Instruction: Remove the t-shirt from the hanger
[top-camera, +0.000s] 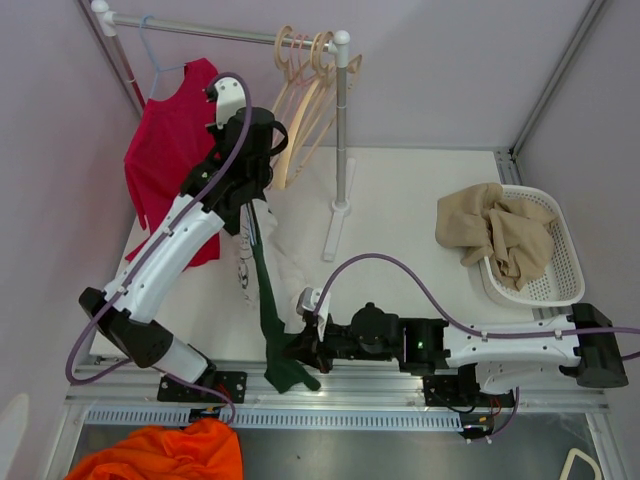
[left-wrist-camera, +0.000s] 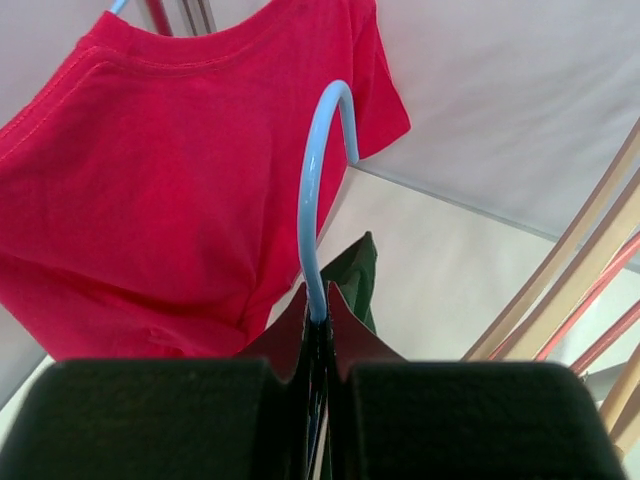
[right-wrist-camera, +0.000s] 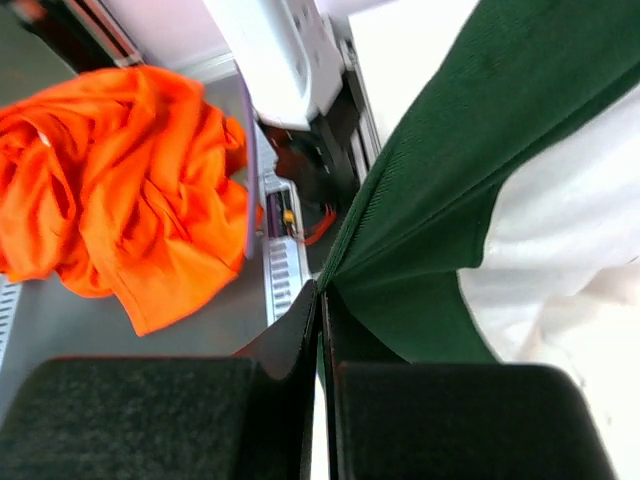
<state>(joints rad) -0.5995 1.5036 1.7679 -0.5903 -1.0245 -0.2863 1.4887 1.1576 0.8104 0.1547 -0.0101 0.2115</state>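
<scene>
The t-shirt (top-camera: 279, 252) is soft white knit with dark green, finely ribbed panels, pulled into a long slanting band above the pale worktop (top-camera: 420, 190). Its top end hangs from a slim, smooth, light-blue hanger (left-wrist-camera: 312, 200), whose curved hook rises straight out of the left tool (left-wrist-camera: 320, 345). That tool's black padded fingers are clamped on the hook's stem. Low down by the near rail, the right tool (right-wrist-camera: 320, 320) is pinched tight on a fold of the green cloth. Just behind the left tool a red t-shirt (top-camera: 168, 150) hangs from the metal rack (top-camera: 220, 30), with a bunch of bare wooden hangers (top-camera: 305, 85) crowding the other side. A white mesh basket (top-camera: 560, 270) holds crumpled beige fabric (top-camera: 495, 235), and an orange garment (top-camera: 170, 455) lies heaped below the worktop's edge.
</scene>
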